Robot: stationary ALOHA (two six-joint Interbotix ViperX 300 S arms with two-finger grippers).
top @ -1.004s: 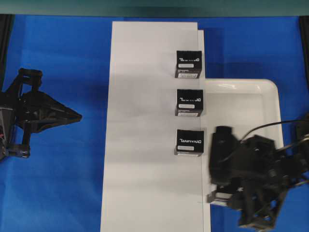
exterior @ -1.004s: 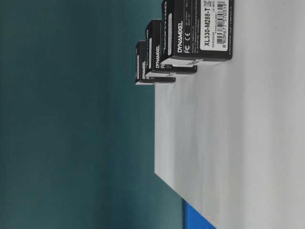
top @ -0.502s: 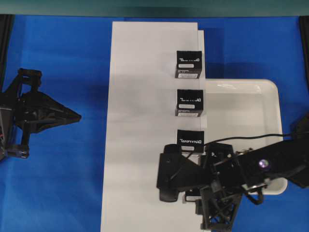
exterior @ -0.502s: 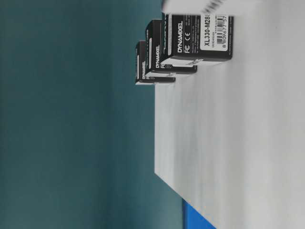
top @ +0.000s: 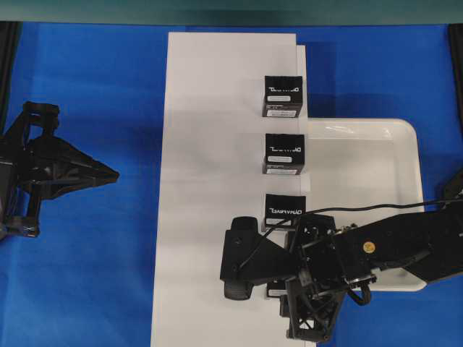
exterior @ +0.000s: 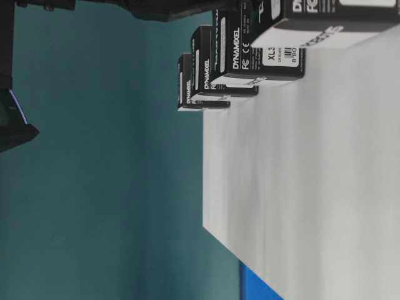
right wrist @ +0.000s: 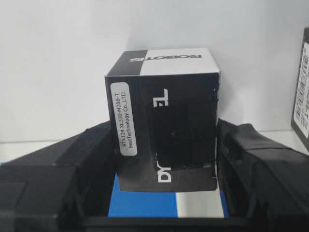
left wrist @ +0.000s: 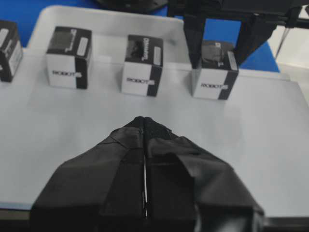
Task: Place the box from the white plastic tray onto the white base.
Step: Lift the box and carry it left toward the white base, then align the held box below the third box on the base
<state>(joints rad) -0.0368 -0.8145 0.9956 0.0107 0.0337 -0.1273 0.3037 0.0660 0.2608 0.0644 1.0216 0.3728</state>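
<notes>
Carrying the box (right wrist: 164, 130) pinched between its fingers (right wrist: 251, 159), the right gripper (top: 286, 285) hangs over the base's (top: 210, 181) near end — next, lower and release, in line with the three boxes (top: 283, 153); left fingers (left wrist: 145, 145) pressed together.

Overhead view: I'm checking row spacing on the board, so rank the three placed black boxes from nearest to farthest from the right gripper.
From the right gripper:
1. Bottom box, just above the gripper.
2. Middle box, beside the tray's corner.
3. Top box, toward the board's far end.
</notes>
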